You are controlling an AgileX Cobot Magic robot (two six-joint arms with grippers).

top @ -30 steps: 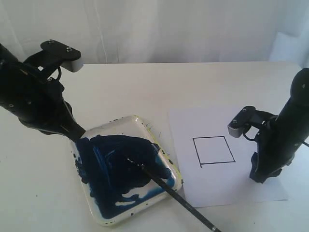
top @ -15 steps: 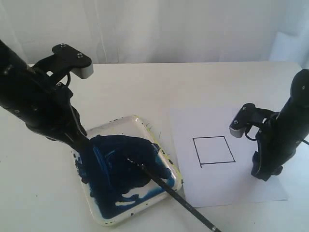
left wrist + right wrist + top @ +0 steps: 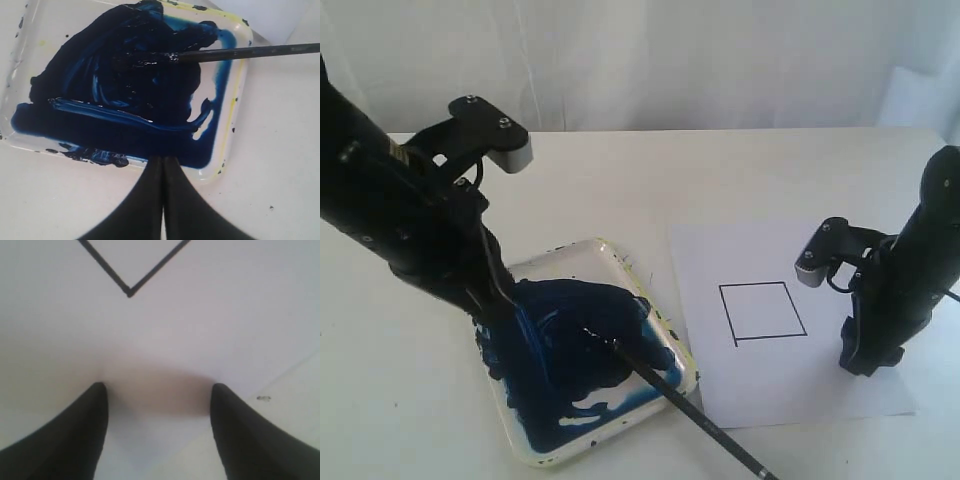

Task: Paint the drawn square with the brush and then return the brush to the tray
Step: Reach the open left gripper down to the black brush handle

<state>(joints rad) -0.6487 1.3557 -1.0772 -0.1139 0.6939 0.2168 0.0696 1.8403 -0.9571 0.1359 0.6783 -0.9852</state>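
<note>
The left gripper (image 3: 163, 162) — jaws pressed together, empty — hangs high over the tray (image 3: 238, 95), left of centre. The right gripper (image 3: 157, 386), jaws spread, hangs over the paper sheet (image 3: 790, 395), right of the blank drawn square (image 3: 763, 312). The brush (image 3: 692, 407) lies tip in the tray's blue paint (image 3: 560, 345), handle toward the bottom edge.

White tray (image 3: 570, 258) with yellowish speckled rim (inside smeared dark blue), black brush (image 3: 692, 409), black-outlined blank square (image 3: 762, 312), white paper (image 3: 790, 390)
</note>
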